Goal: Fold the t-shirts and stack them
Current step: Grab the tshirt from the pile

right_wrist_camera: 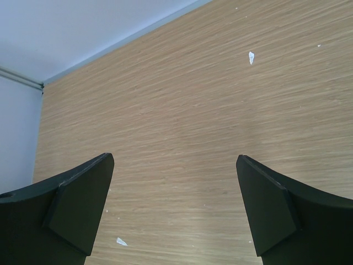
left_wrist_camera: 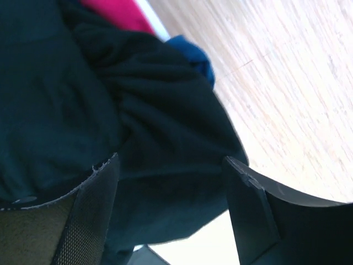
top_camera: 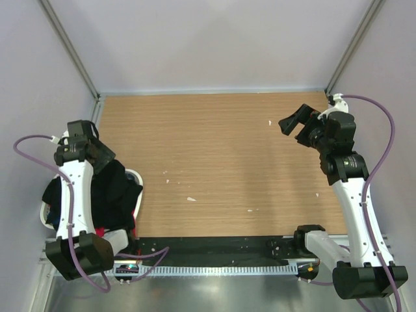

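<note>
I am looking down at the white laundry basket [top_camera: 134, 177], which is sitting at the left edge of the wooden table [top_camera: 227, 162], just beside the left arm. The black t-shirt [top_camera: 117, 192] is heaping up out of it in a crumpled mound and covering most of the basket, so only bits of white rim are showing. A sliver of the red-pink t-shirt [left_wrist_camera: 118, 14] is peeking out beneath the black cloth, and in the left wrist view a fold of the navy blue t-shirt [left_wrist_camera: 193, 55] is poking out beside it, against the rim. All three shirts are lying bunched in the basket, none folded.

The left gripper [left_wrist_camera: 171, 163] is pointing down into the mound. Its fingers are standing apart with a bulge of black cloth filling the gap between them. I cannot tell whether they are pinching it or only straddling it.

The right gripper [right_wrist_camera: 174, 160] is hanging over the far right part of the table, well apart from the basket, with its jaws spread wide and nothing between them. A few small white scraps [top_camera: 191, 199] are lying scattered on the bare wood.
</note>
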